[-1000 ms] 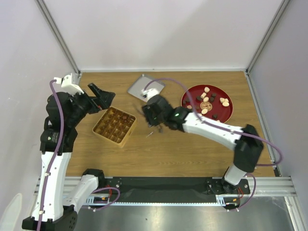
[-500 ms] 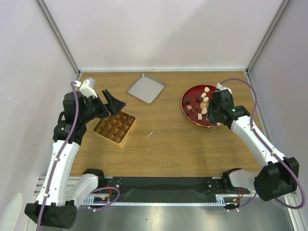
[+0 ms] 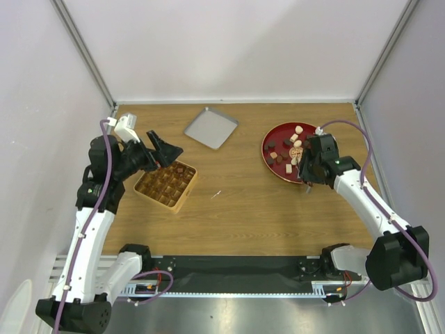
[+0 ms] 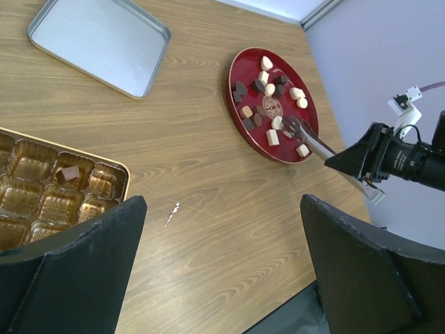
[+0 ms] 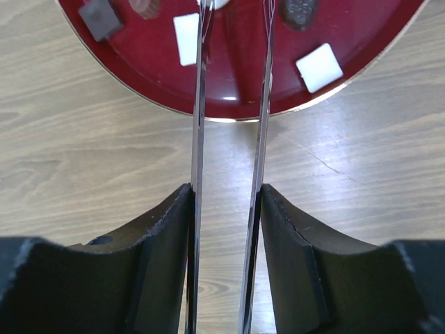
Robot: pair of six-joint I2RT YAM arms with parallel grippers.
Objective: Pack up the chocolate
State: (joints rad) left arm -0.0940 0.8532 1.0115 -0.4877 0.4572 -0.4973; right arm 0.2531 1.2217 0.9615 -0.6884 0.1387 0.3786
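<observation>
The right fingers (image 5: 160, 236) are clamped on the tongs (image 5: 198, 104), which a second ago reached toward the box (image 3: 165, 182) and now hang over the red plate's (image 5: 236, 69) near rim, where the chocolate (image 5: 319, 67) lies loose: likely a fresh pick beginning. The left fingers (image 4: 76, 264) stand wide apart over the box, empty; one dark piece (image 4: 68, 174) sits in a cell. No writing is legible; the plate's gold emblem (image 4: 270, 109) is too small.

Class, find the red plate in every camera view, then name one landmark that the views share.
Top external: the red plate lies right of centre, at the right arm's wrist.
Left wrist: upper middle, right of centre.
Right wrist: along the top edge, cut off.
Shared landmark: the tongs in the right gripper, reaching over the plate's rim.
</observation>
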